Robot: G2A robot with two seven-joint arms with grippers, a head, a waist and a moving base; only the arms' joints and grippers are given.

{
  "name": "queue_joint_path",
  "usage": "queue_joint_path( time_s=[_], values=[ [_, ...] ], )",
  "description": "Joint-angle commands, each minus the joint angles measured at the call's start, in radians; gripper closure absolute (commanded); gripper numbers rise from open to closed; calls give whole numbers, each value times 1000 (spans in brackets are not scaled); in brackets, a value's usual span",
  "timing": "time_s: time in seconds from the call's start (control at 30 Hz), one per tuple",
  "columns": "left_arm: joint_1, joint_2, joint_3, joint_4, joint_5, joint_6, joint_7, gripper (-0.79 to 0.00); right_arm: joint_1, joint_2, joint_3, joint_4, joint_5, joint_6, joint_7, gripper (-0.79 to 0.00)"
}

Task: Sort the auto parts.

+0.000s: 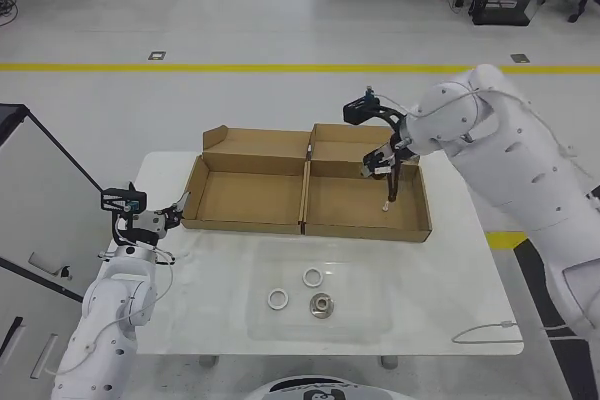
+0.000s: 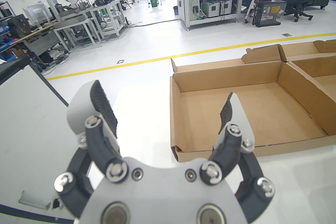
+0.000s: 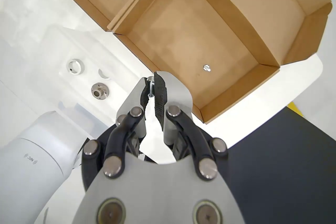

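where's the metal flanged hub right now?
In the top view, the flanged hub lies in the clear plastic tray on the table, nearer the robot than the cardboard boxes, close beside the two white rings.

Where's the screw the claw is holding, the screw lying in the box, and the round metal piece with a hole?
held screw (image 3: 150, 89): right wrist view, on its threaded shaft.
loose screw (image 3: 206, 68): right wrist view, on its middle.
round metal piece (image 3: 99, 90): right wrist view, on its raised middle.
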Motion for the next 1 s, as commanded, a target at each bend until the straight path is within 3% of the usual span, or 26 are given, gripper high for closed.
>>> queue_joint_path(
  time_s=[0.0, 0.43, 0.97],
  values=[
    [0, 0, 0, 0, 0, 0, 0, -785, 28, -11, -41, 38, 7, 13, 0, 0],
    [0, 0, 0, 0, 0, 0, 0, -785, 126, -88, -262, 248, 58, 98, 0, 0],
    [0, 0, 0, 0, 0, 0, 0, -785, 136, -94, -268, 257, 59, 108, -3, 0]
  ],
)
